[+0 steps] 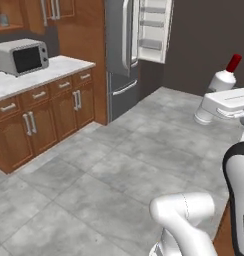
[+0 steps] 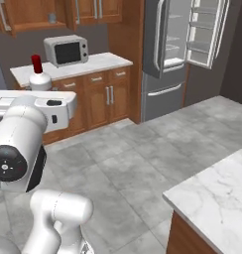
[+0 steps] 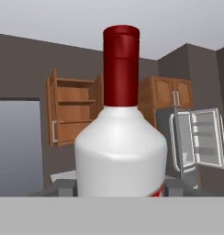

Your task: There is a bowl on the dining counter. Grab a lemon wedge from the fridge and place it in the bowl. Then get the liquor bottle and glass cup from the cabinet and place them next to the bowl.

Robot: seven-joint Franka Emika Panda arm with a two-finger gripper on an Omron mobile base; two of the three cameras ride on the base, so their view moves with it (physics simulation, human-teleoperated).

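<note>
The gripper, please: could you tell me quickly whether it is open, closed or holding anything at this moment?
Gripper: closed on the liquor bottle, carried upright above the floor.

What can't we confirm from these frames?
- End effector fingers: hand view, visible on both sides of the liquor bottle; base views, hidden behind the arm.
- Bottle's lower body and reddish band: cut off at the bottom of the hand view; hidden by the arm in the left base view.
- Fridge shelf contents: too small to tell.
- Dining counter: cut by the frame edge.
</note>
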